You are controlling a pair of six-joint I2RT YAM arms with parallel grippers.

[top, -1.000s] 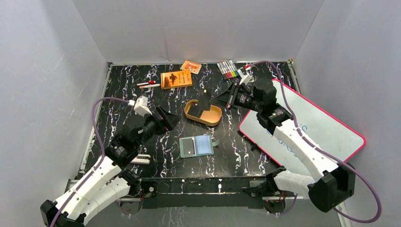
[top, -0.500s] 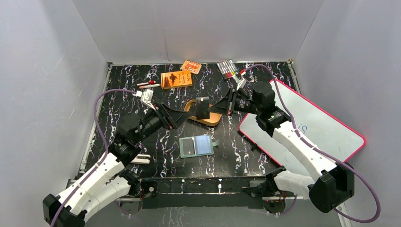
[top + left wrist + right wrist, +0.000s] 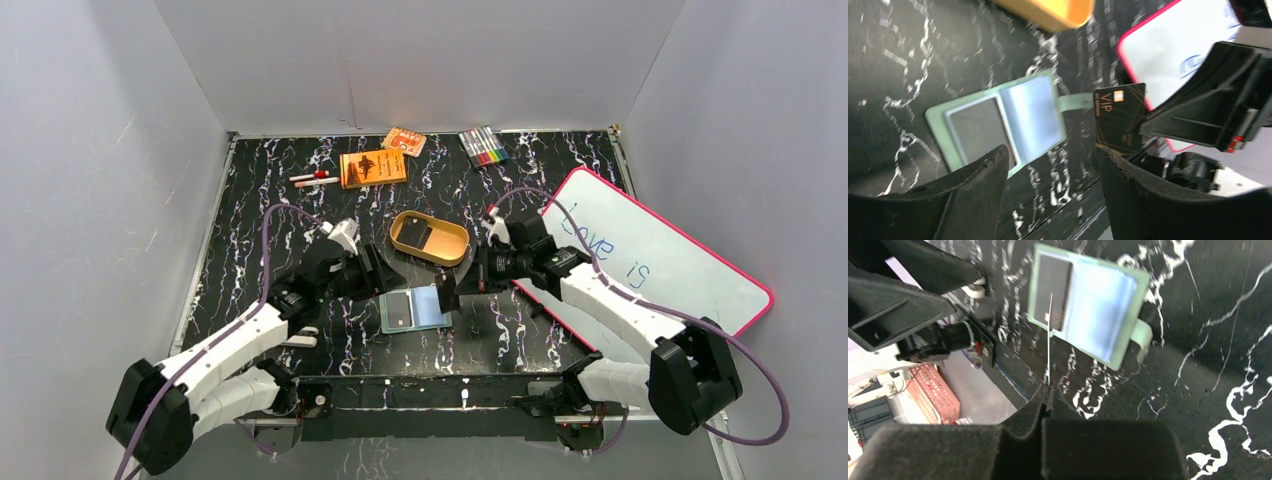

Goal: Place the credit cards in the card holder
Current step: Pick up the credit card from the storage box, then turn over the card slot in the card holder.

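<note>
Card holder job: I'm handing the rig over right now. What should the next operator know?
Right gripper: shut on a black card, held on edge near the tab side of the open wallet.
Left gripper: open, empty, by the wallet's other side.
Another dark card seems to lie in the gold tin.
Done: one card picked up. Left: slide it into a wallet pocket, then fetch the tin's card.

**Inspector:** Bearing surface?

**Assistant:** Black table (image 3: 260, 220), veined white. The sage-green card holder (image 3: 412, 310) lies on it, open and flat, between the jaws of the left gripper (image 3: 375, 272) and the right gripper (image 3: 449, 291), nearer the left pair.

**Inspector:** Beyond the jaws?

**Assistant:** Golden oval tin (image 3: 446, 255), just past both pairs. Well past them, by the far edge: two pens (image 3: 314, 179), orange booklet (image 3: 372, 167), small orange packet (image 3: 404, 141), marker set (image 3: 482, 146). A pink-rimmed whiteboard (image 3: 680, 262) lies to the right of the right jaws, marked "Love is".
</note>
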